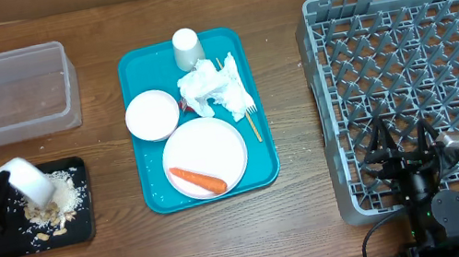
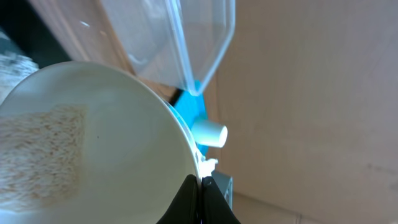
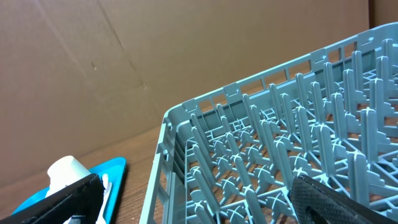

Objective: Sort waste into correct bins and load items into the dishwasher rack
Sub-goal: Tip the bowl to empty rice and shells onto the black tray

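- Wooden table [image 1: 310, 218], seen from overhead; a brown cardboard wall closes the background in both wrist views.
- Left gripper [image 2: 200, 184]: jaws together, clamped on the rim of the held bowl [image 1: 30, 180], which is tilted over the black tray [image 1: 6, 242] at the table's left edge.
- Food scraps [image 1: 57, 206]: a beige heap with loose crumbs lying in the black tray, just under the bowl's mouth; a beige film lines the bowl's inside in the left wrist view.
- Clear tub [image 1: 0, 97]: behind the black tray, well apart from it.
- Teal tray [image 1: 159, 199], centre of the table, carries the cup [image 1: 187, 49], the crumpled napkin [image 1: 212, 89], the second bowl [image 1: 153, 115], the plate [image 1: 209, 146], the fork [image 1: 243, 89] and the wooden stick [image 1: 251, 125].
- Carrot [image 1: 198, 180]: lying on the plate's near side.
- Dishwasher rack [image 1: 411, 42]: at the right, apart from the teal tray.
- Right gripper [image 1: 403, 144]: jaws wide apart, holding nothing, above the rack's near edge.
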Action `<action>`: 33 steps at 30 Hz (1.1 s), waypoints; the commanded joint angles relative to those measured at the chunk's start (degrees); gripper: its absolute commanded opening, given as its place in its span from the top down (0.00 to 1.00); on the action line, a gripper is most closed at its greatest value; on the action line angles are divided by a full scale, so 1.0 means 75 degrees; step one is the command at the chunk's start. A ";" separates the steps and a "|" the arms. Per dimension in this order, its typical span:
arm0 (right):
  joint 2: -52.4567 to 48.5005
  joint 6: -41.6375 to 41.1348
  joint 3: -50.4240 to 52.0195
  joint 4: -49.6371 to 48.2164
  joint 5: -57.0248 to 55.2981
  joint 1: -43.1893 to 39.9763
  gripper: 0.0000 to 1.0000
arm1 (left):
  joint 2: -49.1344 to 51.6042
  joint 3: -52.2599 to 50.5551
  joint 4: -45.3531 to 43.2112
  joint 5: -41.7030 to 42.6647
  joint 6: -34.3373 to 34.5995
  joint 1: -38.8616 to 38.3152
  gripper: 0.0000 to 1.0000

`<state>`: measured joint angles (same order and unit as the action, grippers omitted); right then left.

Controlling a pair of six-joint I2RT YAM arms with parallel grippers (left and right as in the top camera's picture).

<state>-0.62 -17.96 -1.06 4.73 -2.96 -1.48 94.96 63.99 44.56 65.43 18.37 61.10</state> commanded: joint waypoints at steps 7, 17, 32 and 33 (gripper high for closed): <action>0.0061 0.0052 0.0082 -0.0035 0.0009 -0.0020 0.00 | 0.0052 -0.0012 -0.0417 0.0058 0.0041 0.0187 0.96; 0.0061 0.0052 0.0082 -0.0038 0.0009 -0.0020 0.00 | 0.0082 -0.0012 -0.0670 0.0839 0.0006 0.0251 0.96; 0.0061 0.0052 0.0082 -0.0035 0.0009 -0.0020 0.00 | 0.0938 -0.0012 -0.0431 0.1603 0.0125 0.0213 0.96; 0.0061 0.0052 0.0082 -0.0035 0.0009 -0.0020 0.00 | 0.1035 -0.0012 -0.0431 0.1635 0.0122 0.0216 0.96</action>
<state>-0.62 -17.93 -1.06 4.71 -2.94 -1.48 100.51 63.88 41.06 75.77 19.22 62.52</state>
